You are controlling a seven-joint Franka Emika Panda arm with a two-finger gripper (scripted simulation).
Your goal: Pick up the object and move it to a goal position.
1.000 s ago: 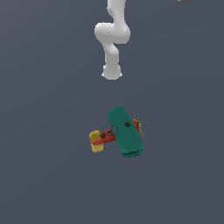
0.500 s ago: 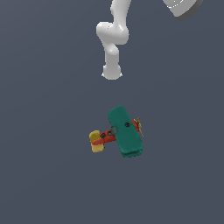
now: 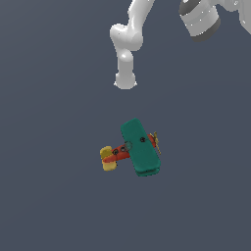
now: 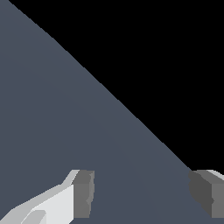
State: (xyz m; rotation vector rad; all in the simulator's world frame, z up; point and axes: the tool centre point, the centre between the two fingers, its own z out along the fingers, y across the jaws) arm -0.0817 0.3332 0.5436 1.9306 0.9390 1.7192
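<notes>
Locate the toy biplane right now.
In the exterior view the toy biplane lies on the grey floor near the centre, below the arm's base, untouched.

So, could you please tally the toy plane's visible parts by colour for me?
Toy biplane parts, exterior view:
Teal-green wings: 2 (the lower wing is mostly hidden)
Red-orange body: 1
Yellow tail: 1
Tan propeller: 1
Total: 5

I count 1 small toy biplane w/ teal-green wings, red-orange body and yellow tail (image 3: 135, 149) on the grey floor, 1 white jointed robot arm (image 3: 128, 46) above it, and 1 gripper (image 4: 142, 192) w/ 2 dark-grey pads (image 4: 84, 193) spread apart, nothing btwn them.
</notes>
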